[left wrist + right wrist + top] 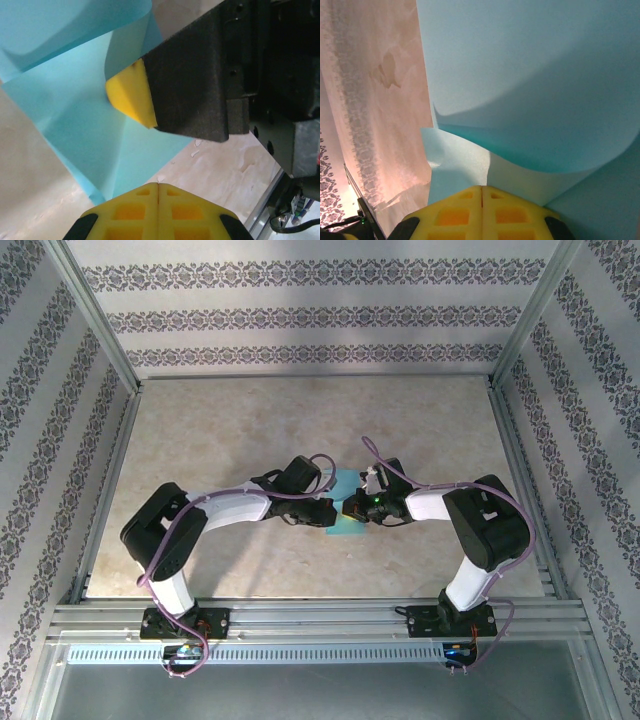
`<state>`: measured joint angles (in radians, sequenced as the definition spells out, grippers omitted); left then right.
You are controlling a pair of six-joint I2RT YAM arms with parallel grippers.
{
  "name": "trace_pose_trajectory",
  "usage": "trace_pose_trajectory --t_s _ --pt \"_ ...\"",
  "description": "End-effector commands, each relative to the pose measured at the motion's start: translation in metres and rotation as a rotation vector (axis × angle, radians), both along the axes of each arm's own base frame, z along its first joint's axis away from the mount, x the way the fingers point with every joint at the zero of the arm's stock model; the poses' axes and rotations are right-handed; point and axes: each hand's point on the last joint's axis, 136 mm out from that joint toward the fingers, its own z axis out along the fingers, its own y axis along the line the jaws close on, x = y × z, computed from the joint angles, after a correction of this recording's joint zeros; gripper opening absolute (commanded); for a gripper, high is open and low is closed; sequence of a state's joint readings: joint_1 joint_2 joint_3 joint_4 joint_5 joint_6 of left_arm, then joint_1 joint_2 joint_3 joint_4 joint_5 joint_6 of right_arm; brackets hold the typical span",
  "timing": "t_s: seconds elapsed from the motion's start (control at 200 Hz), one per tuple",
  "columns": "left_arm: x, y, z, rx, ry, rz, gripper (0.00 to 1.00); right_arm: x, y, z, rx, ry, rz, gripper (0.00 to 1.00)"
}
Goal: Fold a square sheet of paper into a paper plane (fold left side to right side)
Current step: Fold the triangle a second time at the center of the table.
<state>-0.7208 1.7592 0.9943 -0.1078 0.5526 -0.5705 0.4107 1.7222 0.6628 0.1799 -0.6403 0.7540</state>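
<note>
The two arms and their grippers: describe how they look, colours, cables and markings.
The left arm and the right arm have white links, bulky black joints and black bases. A lilac cable loops along each. A green light glows on the right wrist. The left gripper and the right gripper have yellow fingers moulded with square recesses, black at their outer edges.

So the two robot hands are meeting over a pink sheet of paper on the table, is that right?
Not quite: the sheet of paper is turquoise-blue, not pink, as the top view shows. The left hand and right hand do meet over it.
</note>
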Motion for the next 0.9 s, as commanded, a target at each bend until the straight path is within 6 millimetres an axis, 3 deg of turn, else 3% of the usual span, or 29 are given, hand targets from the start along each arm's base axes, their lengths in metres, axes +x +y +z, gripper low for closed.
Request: trace_pose_trajectory --t_s 0.0,0.7,0.894 --pt "0.000 -0.013 -0.001 -0.045 0.007 -0.008 0.00 -0.018 -0.007 -0.018 -0.051 0.058 0.013 0.00" --pt "-0.006 0.004 -0.046 0.067 0.036 0.003 0.00 -0.019 -0.007 -0.018 -0.052 0.060 0.018 0.00" --pt "-0.007 0.007 -0.050 0.073 0.038 0.008 0.00 -0.019 -0.007 -0.019 -0.054 0.063 0.018 0.00"
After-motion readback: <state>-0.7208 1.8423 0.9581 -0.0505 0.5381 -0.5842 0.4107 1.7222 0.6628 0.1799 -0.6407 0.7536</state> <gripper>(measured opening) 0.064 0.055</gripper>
